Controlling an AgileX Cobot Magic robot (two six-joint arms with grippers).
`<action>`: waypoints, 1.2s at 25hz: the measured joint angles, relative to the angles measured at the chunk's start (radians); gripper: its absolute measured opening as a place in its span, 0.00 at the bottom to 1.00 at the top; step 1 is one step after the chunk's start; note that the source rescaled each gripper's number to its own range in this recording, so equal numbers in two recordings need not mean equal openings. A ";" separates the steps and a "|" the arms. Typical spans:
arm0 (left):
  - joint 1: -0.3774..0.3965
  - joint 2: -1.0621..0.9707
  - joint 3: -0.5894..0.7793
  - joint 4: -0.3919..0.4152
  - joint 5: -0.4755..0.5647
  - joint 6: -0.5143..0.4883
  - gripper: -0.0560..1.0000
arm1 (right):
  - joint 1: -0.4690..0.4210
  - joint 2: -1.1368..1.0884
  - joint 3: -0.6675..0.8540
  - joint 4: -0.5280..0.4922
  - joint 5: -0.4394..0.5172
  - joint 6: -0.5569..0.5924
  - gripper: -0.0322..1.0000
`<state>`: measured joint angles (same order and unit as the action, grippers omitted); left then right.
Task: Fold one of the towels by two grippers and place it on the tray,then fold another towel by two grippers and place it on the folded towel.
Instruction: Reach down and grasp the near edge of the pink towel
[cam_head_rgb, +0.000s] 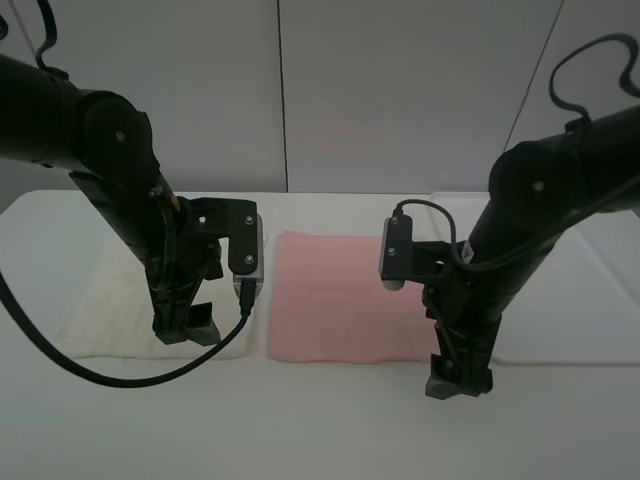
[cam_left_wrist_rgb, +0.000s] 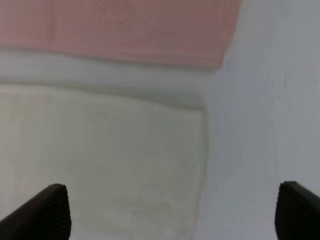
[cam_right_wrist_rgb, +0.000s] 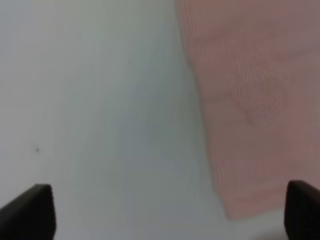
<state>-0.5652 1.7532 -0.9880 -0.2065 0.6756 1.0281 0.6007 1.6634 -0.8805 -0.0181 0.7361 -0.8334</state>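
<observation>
Both blurred wrist views crop the left gripper (cam_left_wrist_rgb: 172, 215) and right gripper (cam_right_wrist_rgb: 170, 212) to fingertips, while the left arm (cam_head_rgb: 120, 150) hides part of the cream towel (cam_head_rgb: 110, 300) and the right arm (cam_head_rgb: 540, 190) a near corner of the pink towel (cam_head_rgb: 330, 300).

A white table (cam_head_rgb: 330, 420); a pale grey wall (cam_head_rgb: 400, 90) behind.

Bright, even and diffuse, washing out the smooth white tabletop (cam_head_rgb: 320, 430). Casts only faint soft shadows beside the flat pink cloth towel (cam_head_rgb: 340, 300). Out of focus in both wrist views, smearing its weave.
</observation>
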 joint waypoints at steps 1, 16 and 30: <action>-0.007 0.010 0.000 0.000 -0.006 0.006 0.99 | 0.000 0.017 0.000 -0.009 -0.009 0.000 0.97; -0.137 0.067 -0.001 0.010 -0.091 0.038 0.99 | -0.073 0.178 0.001 -0.129 -0.083 0.041 0.97; -0.137 0.072 -0.001 0.016 -0.115 0.038 0.99 | -0.131 0.178 0.001 -0.069 -0.146 0.041 0.97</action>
<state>-0.7024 1.8249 -0.9890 -0.1907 0.5603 1.0660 0.4696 1.8412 -0.8793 -0.0876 0.5898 -0.7920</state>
